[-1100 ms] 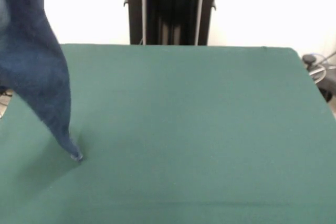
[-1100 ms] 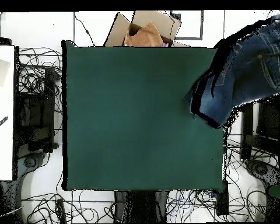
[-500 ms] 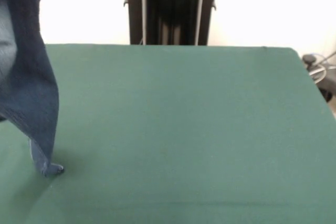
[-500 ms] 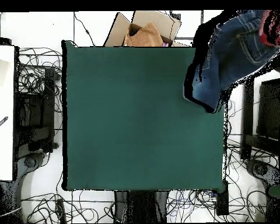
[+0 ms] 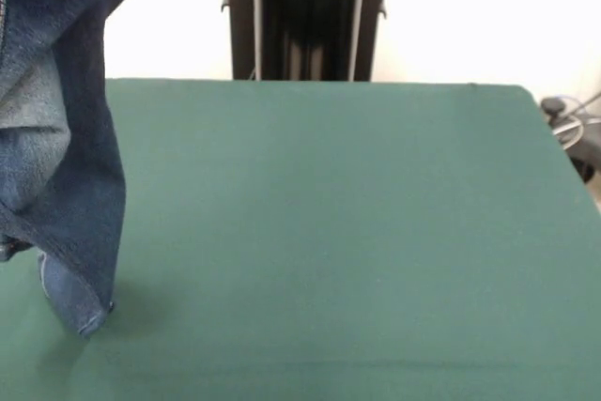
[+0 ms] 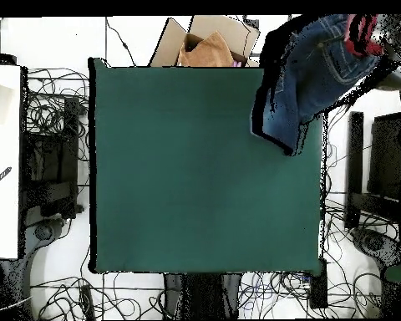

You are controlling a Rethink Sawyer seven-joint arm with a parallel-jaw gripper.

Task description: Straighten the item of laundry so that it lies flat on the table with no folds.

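The item of laundry point(image 5: 66, 138) is a small pair of blue denim jeans hanging in the air at the left of the front view. Its lowest hem point(image 5: 86, 318) reaches down to about the surface of the green table point(image 5: 329, 232). Whether it touches is unclear. From overhead the jeans point(image 6: 308, 79) hang over the table's point(image 6: 195, 167) upper right corner, partly past its edge. Something red point(image 6: 356, 27) shows at their top end: the gripper that holds them. The robot's gripper appears only in the overhead view.
An open cardboard box point(image 6: 208, 42) with tan cloth in it stands just beyond the table's top edge overhead. Cables cover the floor around the table. A white surface point(image 6: 2, 159) lies at the left, and dark equipment point(image 6: 388, 167) stands at the right.
Overhead, the hanging jeans have swung up and left along the table's right edge to its upper corner. In the front view the hem has shifted left and nearer, and more denim shows.
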